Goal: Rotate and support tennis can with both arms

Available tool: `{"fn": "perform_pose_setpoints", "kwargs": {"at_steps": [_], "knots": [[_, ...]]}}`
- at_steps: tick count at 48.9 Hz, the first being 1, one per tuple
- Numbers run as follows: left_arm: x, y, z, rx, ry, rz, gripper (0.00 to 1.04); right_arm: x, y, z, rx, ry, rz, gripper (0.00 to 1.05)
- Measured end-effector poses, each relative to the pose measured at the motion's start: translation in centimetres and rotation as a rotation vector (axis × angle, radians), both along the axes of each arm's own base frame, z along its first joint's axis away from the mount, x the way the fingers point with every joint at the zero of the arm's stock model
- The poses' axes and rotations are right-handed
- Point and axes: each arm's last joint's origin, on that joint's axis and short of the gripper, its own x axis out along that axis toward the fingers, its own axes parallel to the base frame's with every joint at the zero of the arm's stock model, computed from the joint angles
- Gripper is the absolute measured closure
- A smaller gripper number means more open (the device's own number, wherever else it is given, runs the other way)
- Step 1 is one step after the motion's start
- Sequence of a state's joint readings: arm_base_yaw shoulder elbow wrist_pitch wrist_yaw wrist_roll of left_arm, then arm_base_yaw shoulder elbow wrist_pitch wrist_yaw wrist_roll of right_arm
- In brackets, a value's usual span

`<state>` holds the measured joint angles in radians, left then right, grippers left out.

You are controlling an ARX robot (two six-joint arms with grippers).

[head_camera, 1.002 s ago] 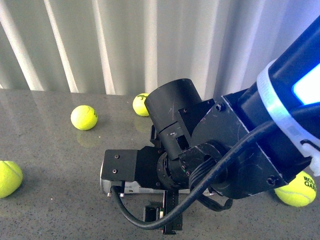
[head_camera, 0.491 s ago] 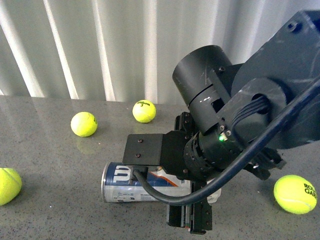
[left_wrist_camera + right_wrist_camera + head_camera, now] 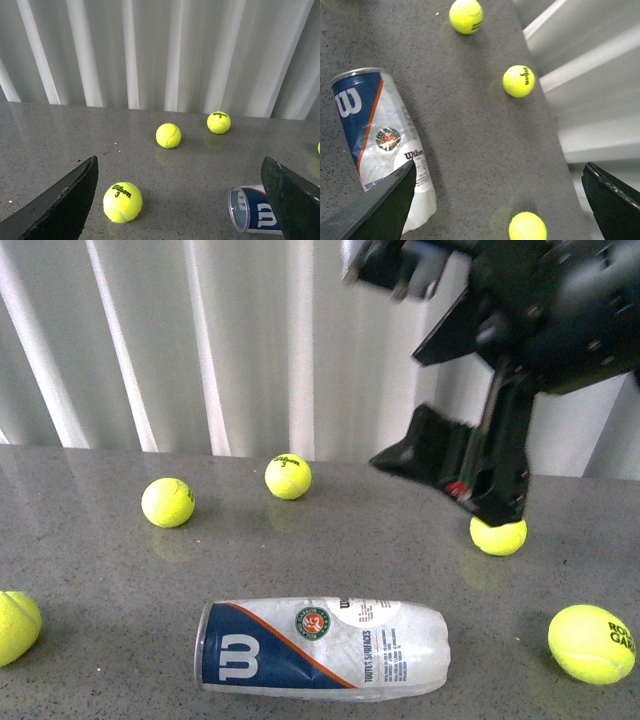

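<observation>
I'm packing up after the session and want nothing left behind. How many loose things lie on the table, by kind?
tennis balls: 5 (one is cut off at the left edge of the front view)
tennis can: 1, lying on its side
Total: 6

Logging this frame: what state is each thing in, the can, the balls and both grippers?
tennis can: lying on its side on the table, touched by neither gripper.
left gripper: open, empty.
right gripper: open, empty, above the table.
tennis balls: loose on the table, apart from the can.
</observation>
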<state>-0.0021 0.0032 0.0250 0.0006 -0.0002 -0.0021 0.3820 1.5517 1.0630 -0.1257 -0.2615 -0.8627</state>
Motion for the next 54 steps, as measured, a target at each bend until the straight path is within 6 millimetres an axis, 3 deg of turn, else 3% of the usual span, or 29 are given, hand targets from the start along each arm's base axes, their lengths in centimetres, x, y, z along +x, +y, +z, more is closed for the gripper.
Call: {"fn": "perform_pose_setpoints", "kwargs": {"at_steps": [8,14,18,22,35,54], "knots": [[0.0,0.0,0.0,0.000,0.000,0.000,0.07,-1.8,-1.8,2.5,0.097,-0.142,-0.139,0.09],[0.0,0.0,0.0,0.000,0.000,0.000,0.07,-4.2,-3.9,2.0,0.410,-0.361,-0.624,0.28],[0.0,0.0,0.0,0.000,0.000,0.003,0.07,-5.9,-5.8,1.0,0.620,-0.398,-0.773,0.40],[0.0,0.0,0.0,0.000,0.000,0.001,0.07,-7.7,-7.6,-0.7,0.767,-0.363,-0.831,0.58],[0.0,0.0,0.0,0.000,0.000,0.001,0.07,-11.2,-10.0,-4.0,0.818,-0.309,-0.841,1.01],[0.0,0.0,0.0,0.000,0.000,0.000,0.07,-14.9,-12.0,-6.4,0.826,-0.310,-0.849,1.01]]}}
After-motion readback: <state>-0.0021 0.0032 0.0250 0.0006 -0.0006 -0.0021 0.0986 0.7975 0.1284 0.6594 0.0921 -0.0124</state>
